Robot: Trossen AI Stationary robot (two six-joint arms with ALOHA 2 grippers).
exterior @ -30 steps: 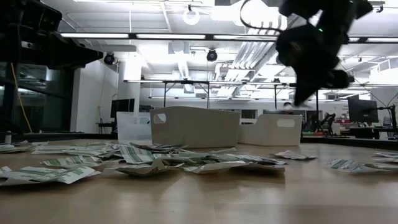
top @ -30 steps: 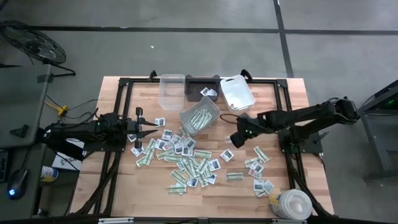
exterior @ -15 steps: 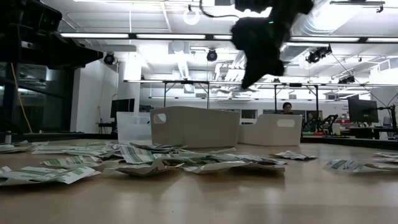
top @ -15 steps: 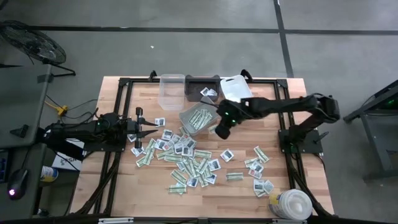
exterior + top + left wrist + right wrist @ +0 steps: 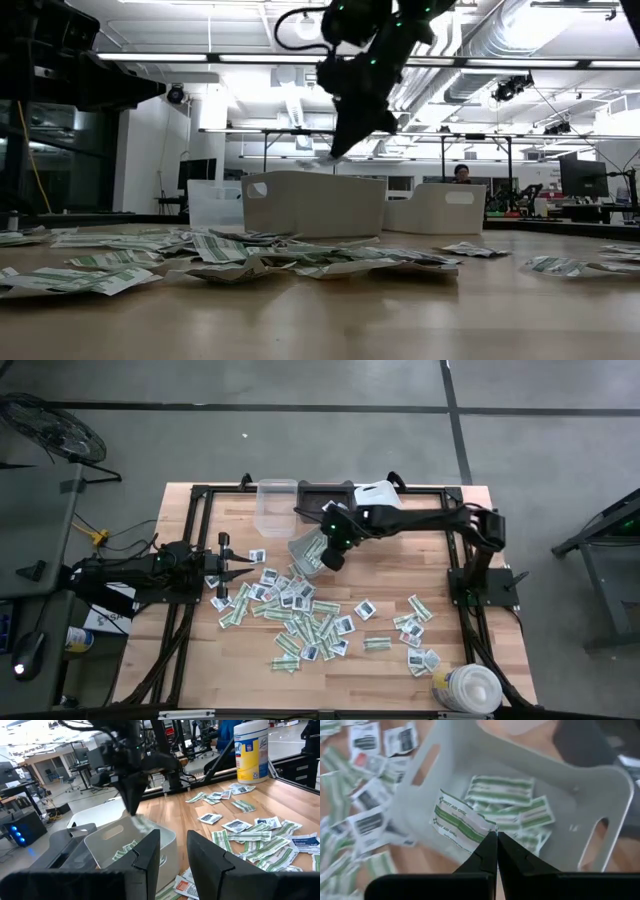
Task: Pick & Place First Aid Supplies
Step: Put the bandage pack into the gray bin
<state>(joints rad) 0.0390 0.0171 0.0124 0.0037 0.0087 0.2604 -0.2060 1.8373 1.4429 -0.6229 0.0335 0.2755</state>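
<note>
Right gripper [image 5: 492, 840], fingers pinched tight on one corner of a green-and-white packet [image 5: 460, 820], hangs over the grey bin [image 5: 590, 795], which already holds similar strips. Held by so little, the packet could flutter sideways on release and land on the table [image 5: 450, 660] among the loose packets [image 5: 300, 620]. Left gripper [image 5: 240, 570] waits at the pile's edge, fingers partly apart and empty. Only the right wrist view shows the pinched corner; the high view hides the packet but places both arms.
</note>
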